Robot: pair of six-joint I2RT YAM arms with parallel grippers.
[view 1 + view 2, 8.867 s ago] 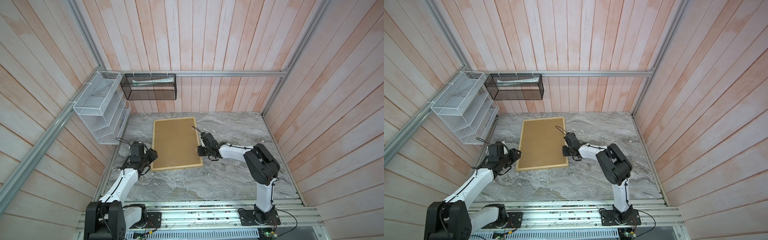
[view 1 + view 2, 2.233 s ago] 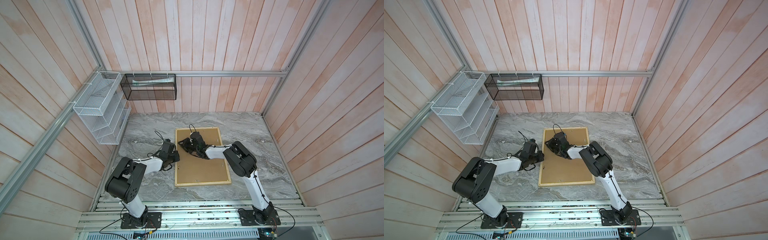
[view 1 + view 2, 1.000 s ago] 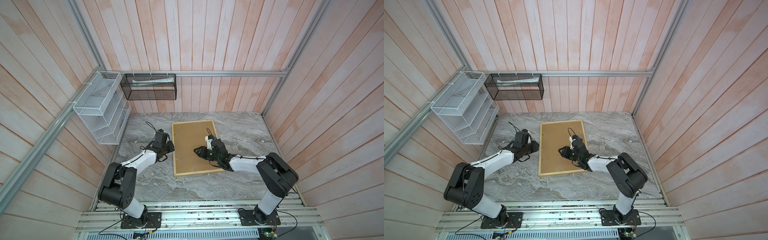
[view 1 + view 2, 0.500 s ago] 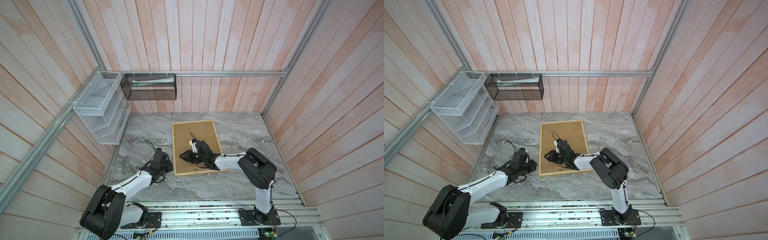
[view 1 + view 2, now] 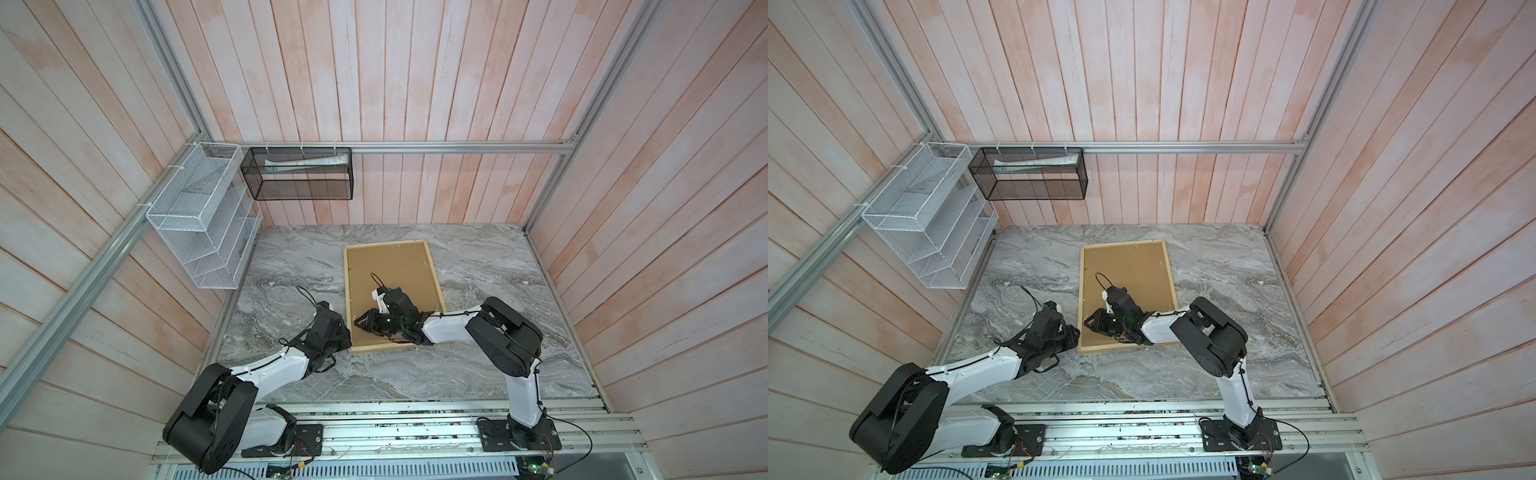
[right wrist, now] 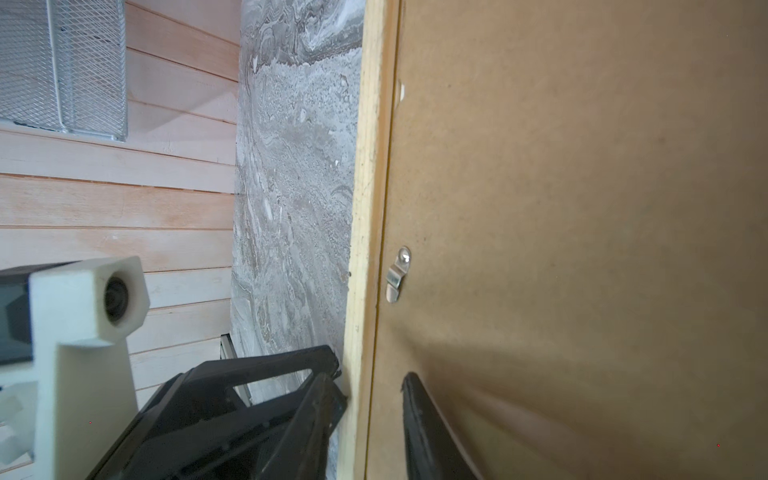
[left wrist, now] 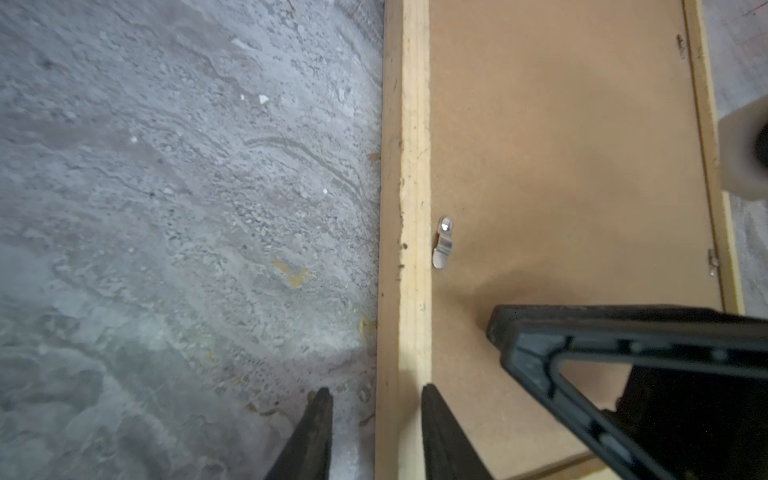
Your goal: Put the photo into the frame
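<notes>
Pale thin wooden frame, brown backing up, long axis toward the table's back edge; right gripper is over the backing, left gripper straddles the frame's left rail, seemingly unclamped.

White arm links, black joints, black claws, looping black cables.

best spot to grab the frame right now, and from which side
Probably the thin pale wood rail of the frame on its left long edge, from the left. It lies flat, back up, so only the rim fits between jaws; the left gripper already straddles that rail.
</notes>
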